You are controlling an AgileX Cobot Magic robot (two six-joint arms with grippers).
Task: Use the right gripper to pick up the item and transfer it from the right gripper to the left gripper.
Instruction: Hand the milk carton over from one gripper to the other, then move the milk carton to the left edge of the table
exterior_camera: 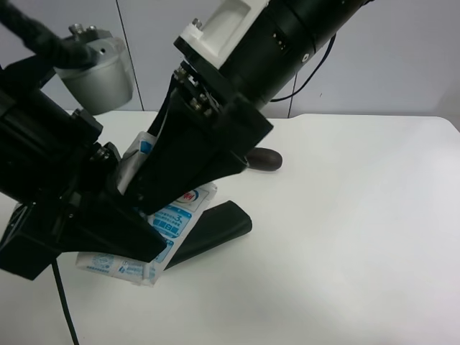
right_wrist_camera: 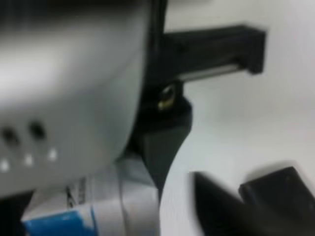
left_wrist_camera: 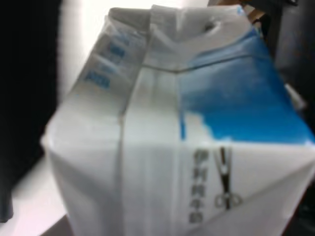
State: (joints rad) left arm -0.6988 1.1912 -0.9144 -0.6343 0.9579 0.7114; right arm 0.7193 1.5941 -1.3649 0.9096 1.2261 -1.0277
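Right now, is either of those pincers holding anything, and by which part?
The drink carton is caught between both: the left pincer spans its lower end, the right pincer its middle. Which one actually grips cannot be told.

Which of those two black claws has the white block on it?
The right gripper, whose thick arm enters at the high view's top: a white bracket sits on it. The left gripper carries a grey cylinder instead.

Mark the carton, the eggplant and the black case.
carton [exterior_camera: 175, 218]: exterior high view, on its blue-printed face.
eggplant [exterior_camera: 266, 159]: exterior high view, on its visible rounded end.
black case [exterior_camera: 215, 224]: exterior high view, on its upper face.
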